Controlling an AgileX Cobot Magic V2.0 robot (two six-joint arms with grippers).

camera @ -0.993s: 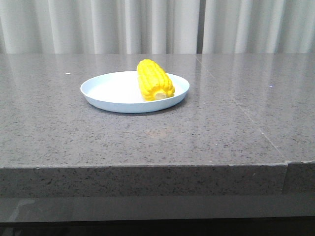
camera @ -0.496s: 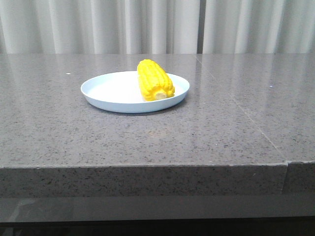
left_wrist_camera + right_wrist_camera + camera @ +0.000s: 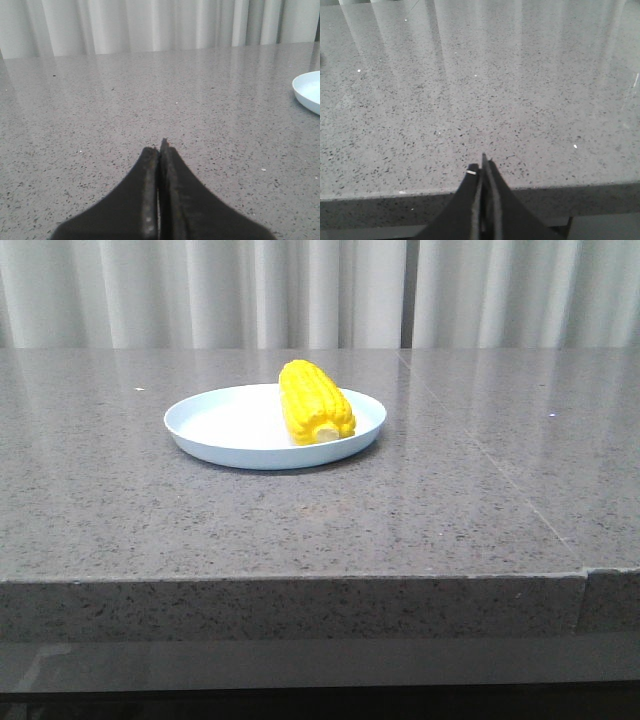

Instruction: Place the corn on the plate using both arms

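With jaws closed, both empty.

Bright yellow corn (image 3: 315,402) (cream stub), pale blue plate (image 3: 215,425), speckled grey table (image 3: 300,530).

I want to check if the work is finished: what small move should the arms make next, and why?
Probably none beyond staying parked. The corn already lies inside the plate, on its right half, stub end toward the camera. The left claw and right claw are both shut and empty, high over the bare table, away from the corn, so nothing seems left to place.
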